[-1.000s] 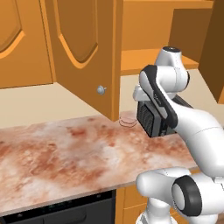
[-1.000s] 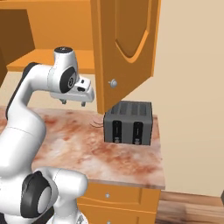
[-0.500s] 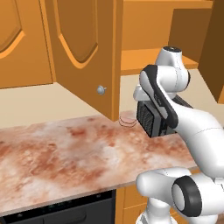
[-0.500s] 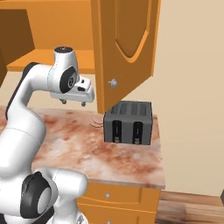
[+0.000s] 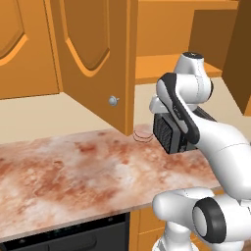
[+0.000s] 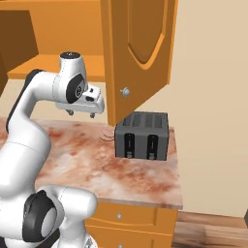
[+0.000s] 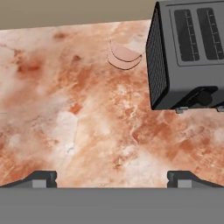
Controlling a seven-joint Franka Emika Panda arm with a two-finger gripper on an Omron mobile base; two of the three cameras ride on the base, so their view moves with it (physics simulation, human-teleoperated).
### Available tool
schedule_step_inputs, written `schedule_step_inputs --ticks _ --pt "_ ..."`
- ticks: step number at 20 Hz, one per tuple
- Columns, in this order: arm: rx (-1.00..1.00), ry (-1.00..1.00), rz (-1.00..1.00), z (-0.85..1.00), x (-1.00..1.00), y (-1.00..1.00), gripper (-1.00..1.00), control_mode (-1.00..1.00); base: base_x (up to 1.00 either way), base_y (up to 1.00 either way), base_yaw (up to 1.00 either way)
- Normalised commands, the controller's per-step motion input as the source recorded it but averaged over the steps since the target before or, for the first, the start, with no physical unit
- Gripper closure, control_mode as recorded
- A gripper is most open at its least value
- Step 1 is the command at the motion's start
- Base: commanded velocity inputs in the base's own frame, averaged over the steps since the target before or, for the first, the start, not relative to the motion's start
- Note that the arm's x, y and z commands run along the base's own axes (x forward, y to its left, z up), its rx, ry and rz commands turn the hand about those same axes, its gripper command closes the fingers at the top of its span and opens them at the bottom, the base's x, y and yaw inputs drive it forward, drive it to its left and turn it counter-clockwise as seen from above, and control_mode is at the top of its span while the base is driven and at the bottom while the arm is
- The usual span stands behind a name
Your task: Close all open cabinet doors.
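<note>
Nothing has moved since earlier. Our gripper (image 6: 81,113) hangs wide open, empty, just left of one of two open orange-brown arched wooden cabinet doors (image 6: 138,48); one dark toaster (image 7: 190,52), two slices (image 7: 124,56).

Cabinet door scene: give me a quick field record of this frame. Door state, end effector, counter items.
cabinet doors: two swung open over the counter, silver knob near each lower edge
end effector: pointing down, fingers spread, holding nothing, apart from the doors
toaster: dark, four slots, on the counter below one door
counter: mottled reddish marble
pink slices: flat on the counter beside the toaster
</note>
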Motion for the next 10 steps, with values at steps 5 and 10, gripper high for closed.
schedule_step_inputs --ticks 5,10 --pt "-0.02 -0.21 0.00 -0.09 -0.63 0.00 -1.00 -1.00 0.00 0.00 0.00" --pt "0.00 -0.36 -0.04 -0.05 -1.00 -0.02 -1.00 -1.00 0.00 0.00 0.00"
